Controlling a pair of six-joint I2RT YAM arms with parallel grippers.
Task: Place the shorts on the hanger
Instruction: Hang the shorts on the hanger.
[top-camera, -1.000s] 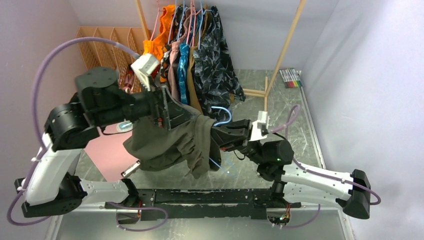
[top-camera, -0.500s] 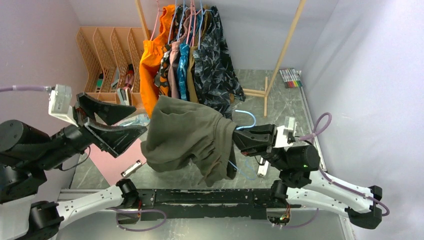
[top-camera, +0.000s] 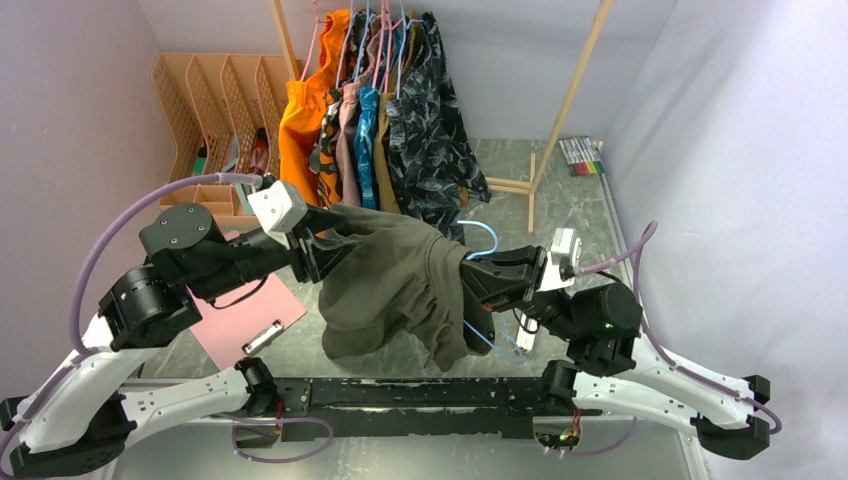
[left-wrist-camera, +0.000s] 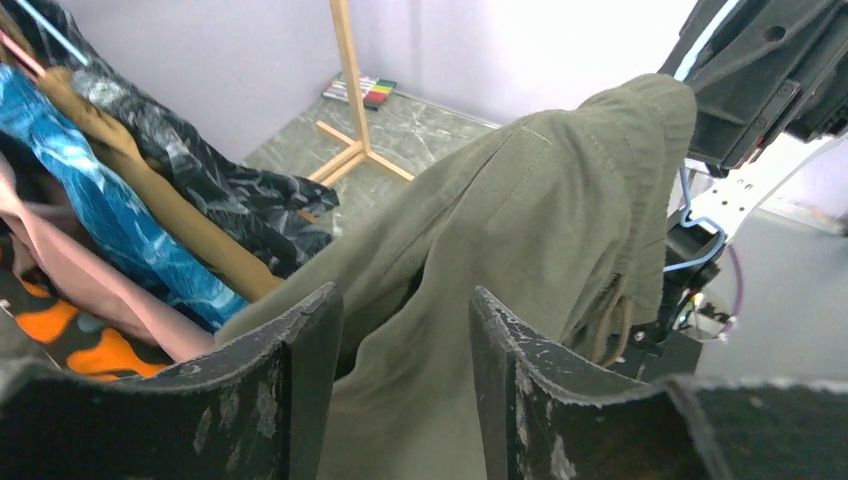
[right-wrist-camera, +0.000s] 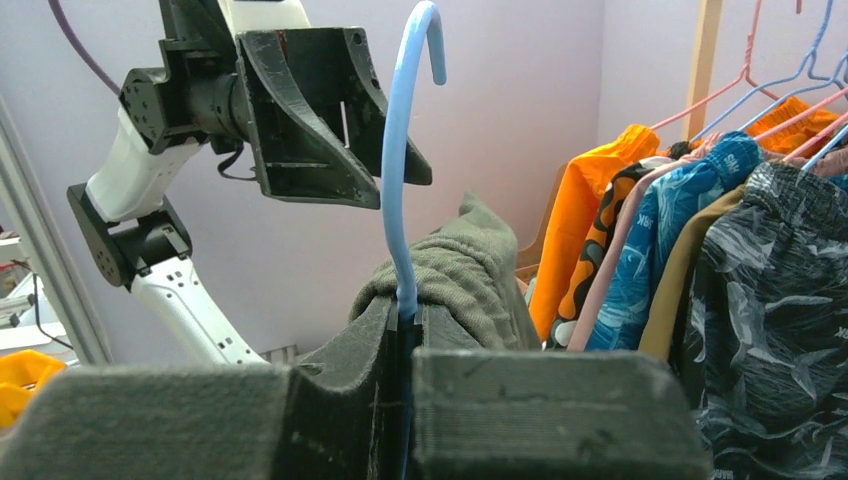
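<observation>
Back from the left, my left claw (left-wrist-camera: 405, 300) stood half open astride the shorts (top-camera: 400, 275), draped over the hanger (right-wrist-camera: 392, 180) clamped in my right claw (right-wrist-camera: 405, 322) above the worktop, so next I judged they needed pinching and tugging straight.

The grey marbled table (top-camera: 592, 212) carries a pink clipboard (top-camera: 238, 320), markers (top-camera: 581, 155) and a wooden rack (top-camera: 575, 90).
</observation>
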